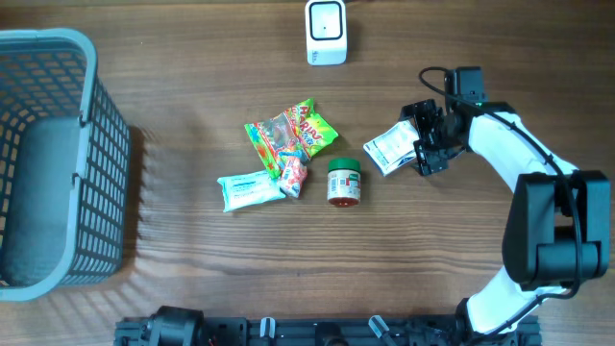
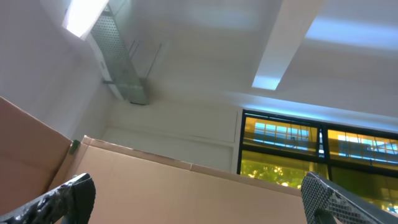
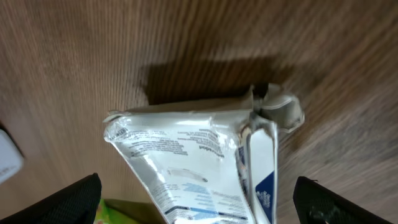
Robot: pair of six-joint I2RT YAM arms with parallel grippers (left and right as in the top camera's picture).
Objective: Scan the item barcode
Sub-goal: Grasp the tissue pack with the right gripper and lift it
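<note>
Bare desk (image 1: 183, 279) btwn basket (image 1: 96, 173) & snack cluster (image 1: 293, 130); open strip below scanner (image 1: 326, 32). Narrow gap btwn jar (image 1: 343, 182) & white pouch (image 1: 389, 151).

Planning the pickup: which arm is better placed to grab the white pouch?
Right. The right gripper hangs open at the white pouch; the left gripper points up at the ceiling.

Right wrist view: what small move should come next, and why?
Probably close the right gripper on the white packet: its fingers stand wide open on either side of the packet, so nothing is gripped yet for scanning.
</note>
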